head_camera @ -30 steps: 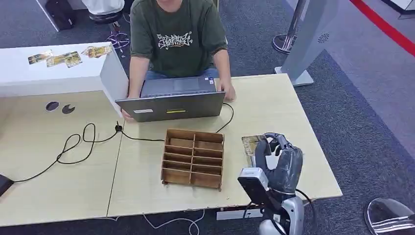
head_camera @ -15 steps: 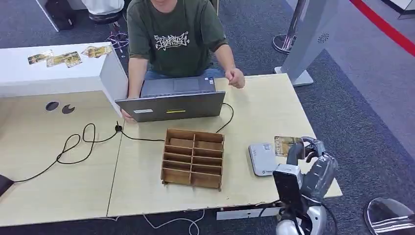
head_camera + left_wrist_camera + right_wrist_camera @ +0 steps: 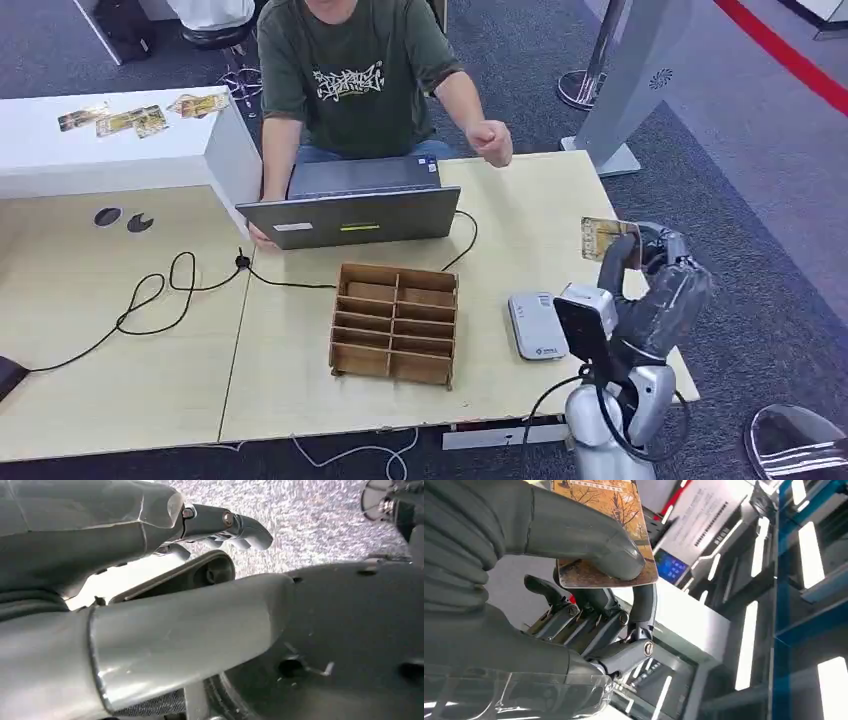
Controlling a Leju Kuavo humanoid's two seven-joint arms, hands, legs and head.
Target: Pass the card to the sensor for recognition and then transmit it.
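My right hand (image 3: 660,285) is raised above the table's right end and pinches a card (image 3: 603,238) with an autumn-tree picture between thumb and fingers. The right wrist view has the thumb pressed on the card (image 3: 611,527) from close up. The white card sensor (image 3: 537,325) lies flat on the table, down and to the left of the hand. A person in a green shirt (image 3: 352,75) sits behind the laptop with one fist (image 3: 491,141) lifted over the table's far edge. My left hand (image 3: 150,555) hangs over grey carpet, its fingers apart and holding nothing.
A wooden slotted box (image 3: 396,322) stands at the table's middle, left of the sensor. A grey laptop (image 3: 352,208) with a black cable (image 3: 160,295) sits behind it. Several cards (image 3: 125,118) lie on a white counter at far left. A grey kiosk post (image 3: 628,80) stands beyond the table.
My right hand lifted the card off the sensor and carried it right and away toward the far side. The sensor is now uncovered. The person raised a hand from beside the laptop.
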